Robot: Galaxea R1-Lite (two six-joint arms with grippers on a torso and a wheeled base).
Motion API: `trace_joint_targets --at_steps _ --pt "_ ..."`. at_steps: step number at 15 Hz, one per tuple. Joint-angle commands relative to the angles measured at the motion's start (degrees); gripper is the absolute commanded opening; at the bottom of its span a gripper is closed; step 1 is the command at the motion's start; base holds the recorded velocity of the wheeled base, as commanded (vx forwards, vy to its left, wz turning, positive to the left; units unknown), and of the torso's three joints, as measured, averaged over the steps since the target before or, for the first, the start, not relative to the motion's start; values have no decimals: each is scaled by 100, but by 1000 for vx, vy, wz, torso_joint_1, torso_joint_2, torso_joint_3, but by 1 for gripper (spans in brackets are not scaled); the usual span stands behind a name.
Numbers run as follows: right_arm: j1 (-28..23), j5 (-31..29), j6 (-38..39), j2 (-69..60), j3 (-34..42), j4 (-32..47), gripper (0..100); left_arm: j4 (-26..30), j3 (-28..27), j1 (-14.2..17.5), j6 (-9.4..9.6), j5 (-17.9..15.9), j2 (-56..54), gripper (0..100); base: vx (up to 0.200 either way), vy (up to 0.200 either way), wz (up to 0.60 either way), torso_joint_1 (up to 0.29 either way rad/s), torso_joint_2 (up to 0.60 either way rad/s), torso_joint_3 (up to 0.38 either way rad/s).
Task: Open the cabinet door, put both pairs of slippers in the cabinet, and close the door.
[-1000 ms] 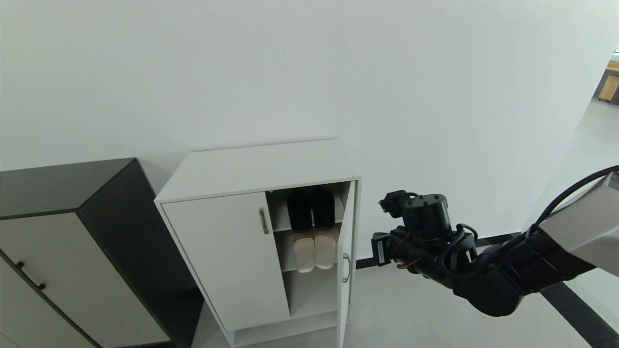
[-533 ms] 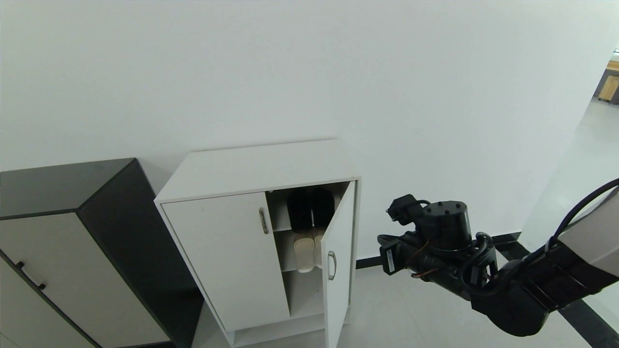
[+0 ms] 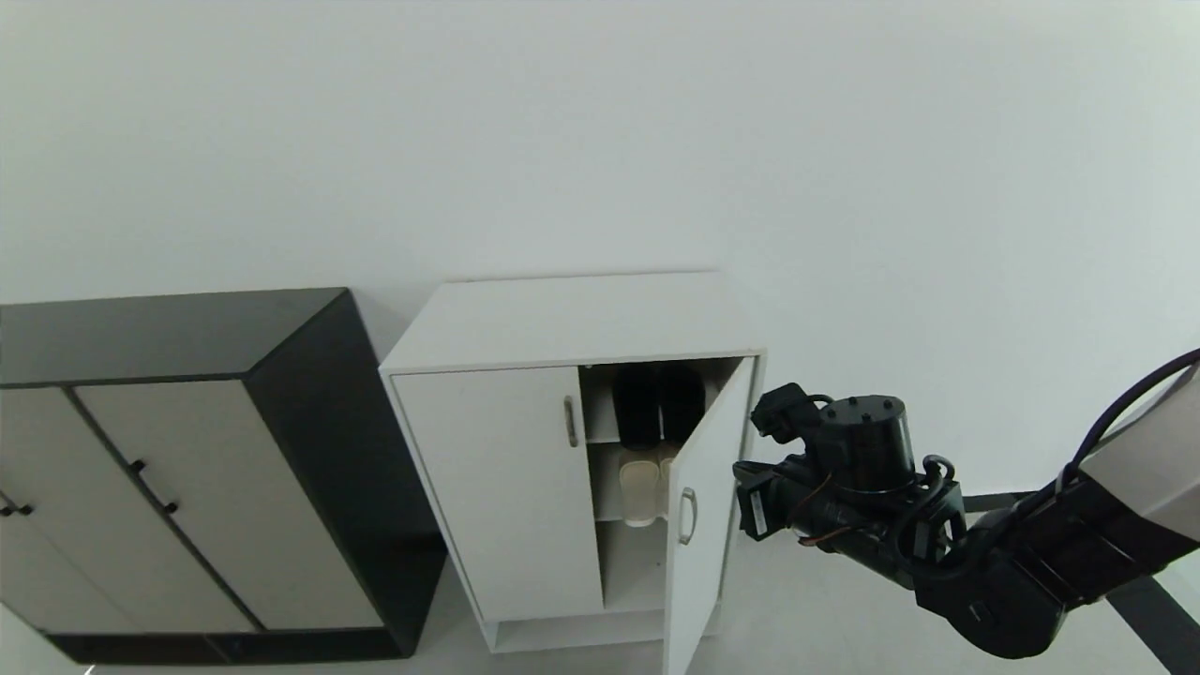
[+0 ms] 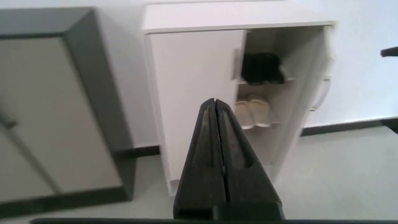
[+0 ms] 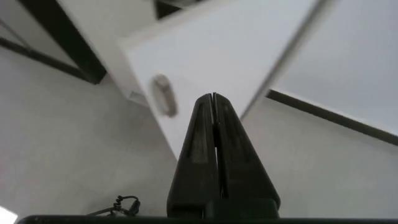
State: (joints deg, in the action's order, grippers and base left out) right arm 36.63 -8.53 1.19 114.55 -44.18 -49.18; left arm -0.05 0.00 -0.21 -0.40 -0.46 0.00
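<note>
The white cabinet (image 3: 562,319) stands against the wall with its left door shut and its right door (image 3: 710,459) partly open. A black pair of slippers (image 3: 658,405) lies on the top shelf and a cream pair (image 3: 640,485) on the shelf below. My right gripper (image 5: 214,98) is shut and empty, pointing at the outer face of the right door (image 5: 217,50) near its handle (image 5: 163,93). Whether it touches the door I cannot tell. My left gripper (image 4: 215,102) is shut and empty, well back from the cabinet front (image 4: 193,81).
A black cabinet (image 3: 309,441) with pale doors stands just left of the white one. A white wall runs behind both. Grey floor with a dark baseboard strip (image 3: 994,502) lies to the right, under my right arm.
The right door has swung from wide open to partly shut. My right arm shifted slightly at the same height. The head camera has turned, so both cabinets sit further right in the picture.
</note>
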Motion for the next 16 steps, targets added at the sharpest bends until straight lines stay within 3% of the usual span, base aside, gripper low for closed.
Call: trace_joint_targets --at_steps 1,9,16 --pt "2 1 12 23 -12 -39 0 -4 0 3 5 2 9 0 0 0 0 0 0 0" --pt "-236 -8 -339 -258 516 -66 0 -4 0 3 5 -6 9 0 0 0 0 0 0 0" --pt "-236 -8 -524 -232 832 57 0 -4 0 3 5 -6 9 0 200 0 0 4 6 2"
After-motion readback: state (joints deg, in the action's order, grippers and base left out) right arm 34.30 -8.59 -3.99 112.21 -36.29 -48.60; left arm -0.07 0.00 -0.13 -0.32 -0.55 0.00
